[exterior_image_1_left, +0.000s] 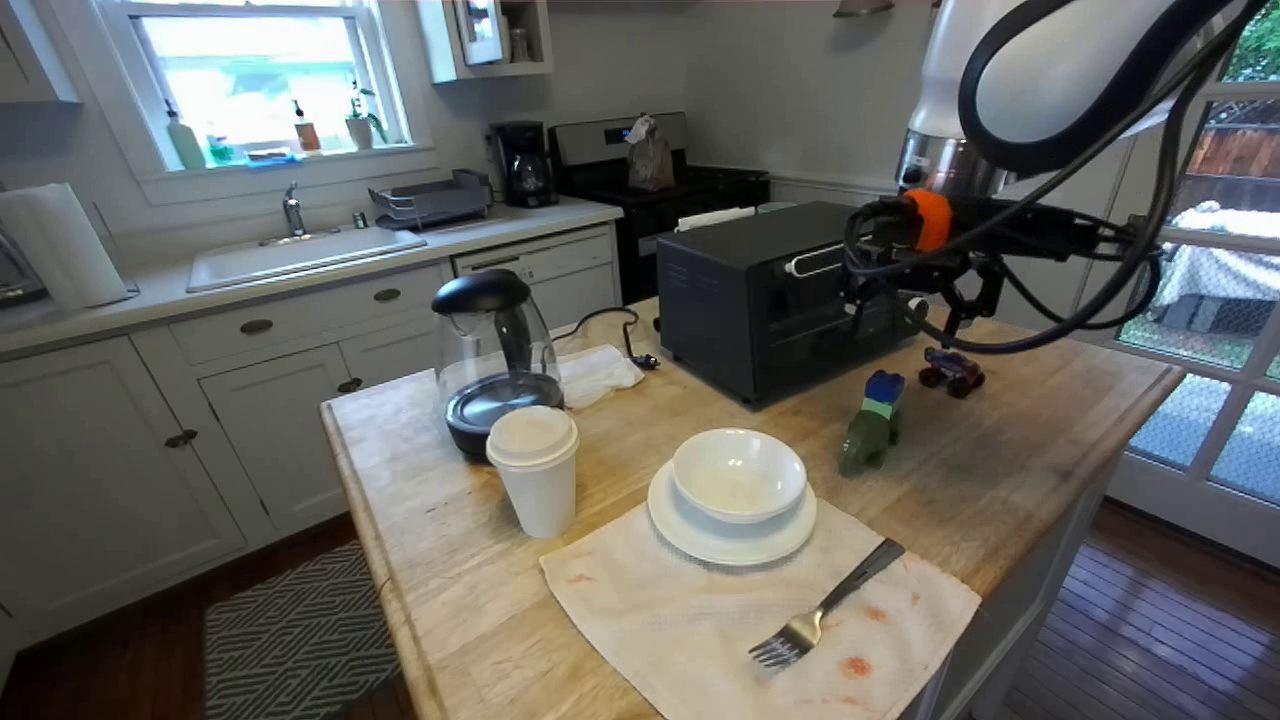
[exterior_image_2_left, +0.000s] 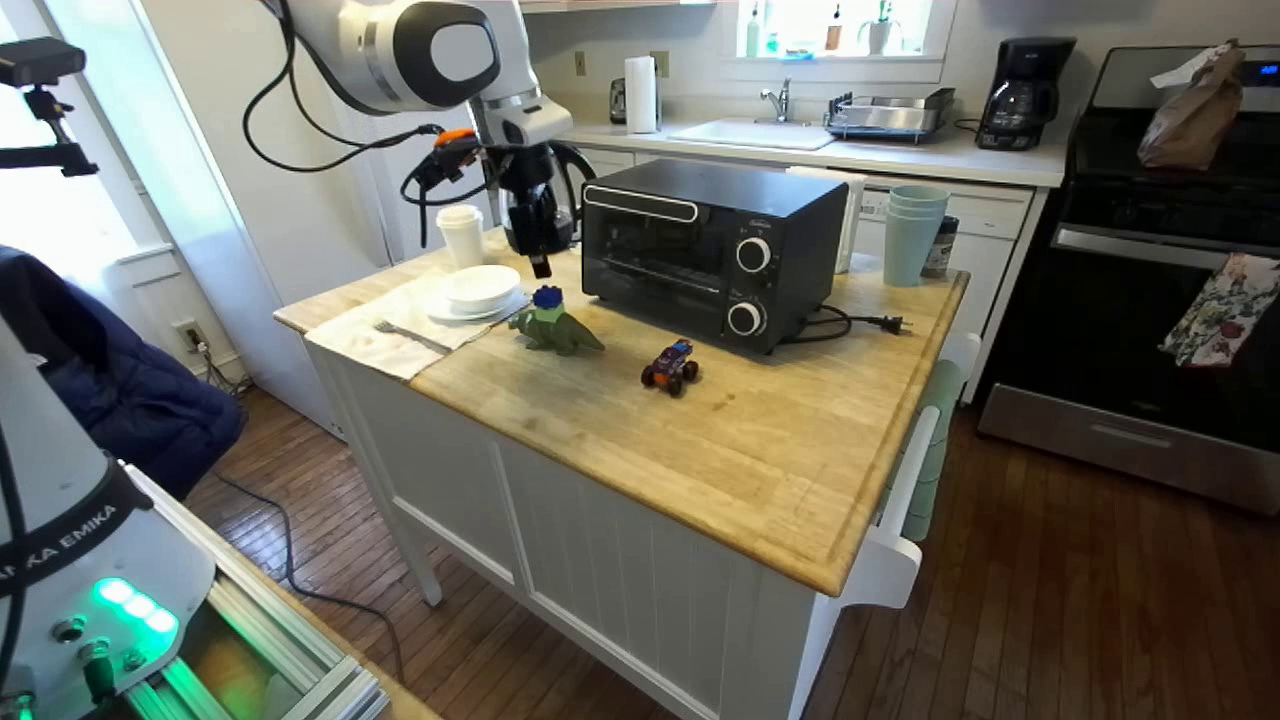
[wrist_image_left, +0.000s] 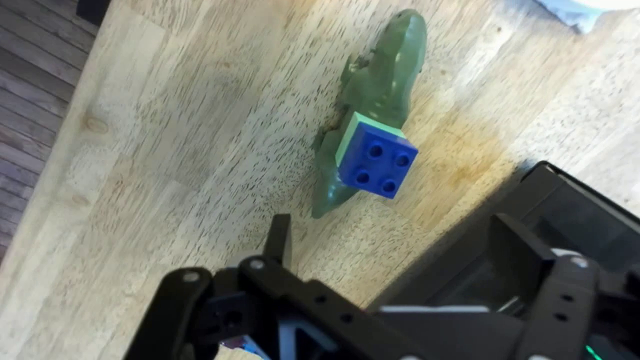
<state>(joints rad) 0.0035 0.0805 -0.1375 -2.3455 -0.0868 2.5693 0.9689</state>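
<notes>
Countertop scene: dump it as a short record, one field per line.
Grip: tool open, holding nothing, above the wooden counter
Figure: green animal toy standing on the counter
Blocks: blue block on pale green block, both atop the toy
Vehicle: toy truck on its wheels, at the door side of the toaster oven
Setting: bowl on plate; fork on stained cloth
Drinkware: lidded cup near kettle; pale cups stacked upright
Power: plug lying on the counter

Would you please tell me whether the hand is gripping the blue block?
No, in the wrist view the hand stands open, apart from the blue block, which rests on a light green block.
</notes>
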